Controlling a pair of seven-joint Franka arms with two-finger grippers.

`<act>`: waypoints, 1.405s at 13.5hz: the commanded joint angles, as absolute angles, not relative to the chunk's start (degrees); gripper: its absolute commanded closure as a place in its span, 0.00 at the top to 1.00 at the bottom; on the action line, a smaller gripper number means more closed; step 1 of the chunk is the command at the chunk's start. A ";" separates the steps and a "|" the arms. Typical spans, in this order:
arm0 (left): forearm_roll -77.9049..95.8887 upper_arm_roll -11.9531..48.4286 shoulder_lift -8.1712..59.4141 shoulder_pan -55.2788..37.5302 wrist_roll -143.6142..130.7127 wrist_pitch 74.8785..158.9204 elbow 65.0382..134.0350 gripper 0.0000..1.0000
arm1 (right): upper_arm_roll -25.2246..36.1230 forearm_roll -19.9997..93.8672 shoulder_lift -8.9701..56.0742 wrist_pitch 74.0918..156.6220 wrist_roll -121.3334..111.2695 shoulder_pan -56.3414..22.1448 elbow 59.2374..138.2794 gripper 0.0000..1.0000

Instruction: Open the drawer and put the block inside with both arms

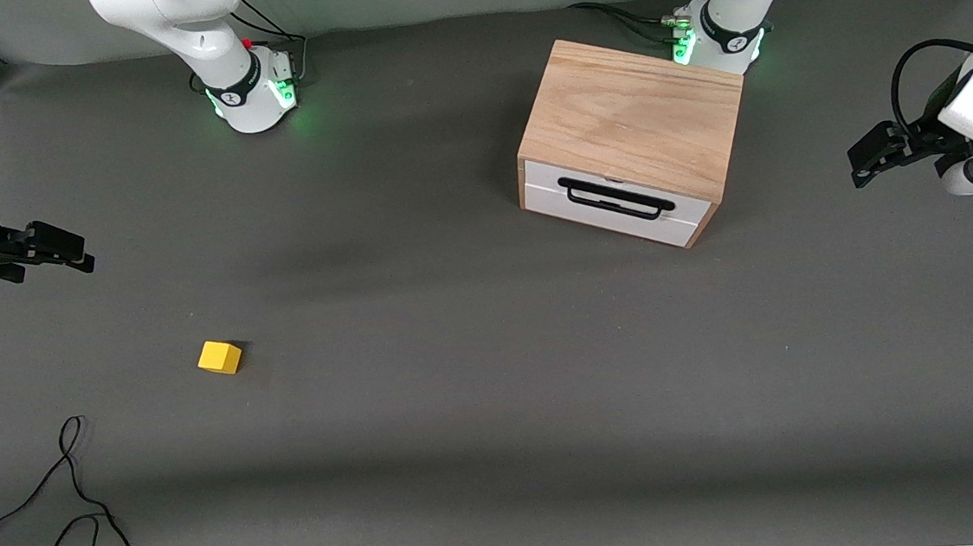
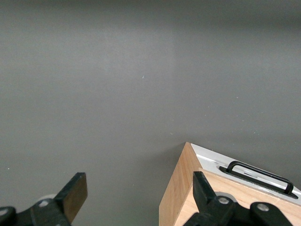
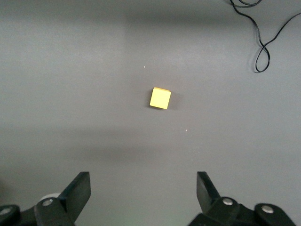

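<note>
The oak cabinet [image 1: 632,114] stands in front of the left arm's base, and its white drawer [image 1: 611,202] with a black bar handle [image 1: 615,198] is shut. The yellow block [image 1: 220,357] lies on the table toward the right arm's end, nearer the front camera. My left gripper [image 1: 856,166] hangs open and empty off the cabinet's side at the left arm's end. The left wrist view shows the left gripper [image 2: 138,193], a cabinet corner [image 2: 181,193] and the handle [image 2: 258,173]. My right gripper [image 1: 77,251] is open and empty, raised at the right arm's end. The right wrist view shows the right gripper [image 3: 143,190] and the block [image 3: 160,98].
A loose black cable [image 1: 80,513] lies on the grey table near the front camera at the right arm's end, and it also shows in the right wrist view [image 3: 263,42]. The arms' green-lit bases [image 1: 251,96] stand along the table's edge farthest from the front camera.
</note>
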State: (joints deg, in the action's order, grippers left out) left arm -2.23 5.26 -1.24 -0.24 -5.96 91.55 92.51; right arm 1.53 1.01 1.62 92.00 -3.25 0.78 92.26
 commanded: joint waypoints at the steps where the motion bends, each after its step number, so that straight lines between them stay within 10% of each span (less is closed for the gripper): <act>1: -2.29 4.57 -0.79 -1.23 -5.10 90.00 91.41 1.00 | 1.32 -0.09 1.05 91.32 -4.57 1.23 92.55 1.00; 19: -2.29 4.57 -0.62 -1.32 -5.27 89.91 91.49 1.00 | 1.67 -1.67 0.79 98.15 -1.23 1.05 98.95 1.00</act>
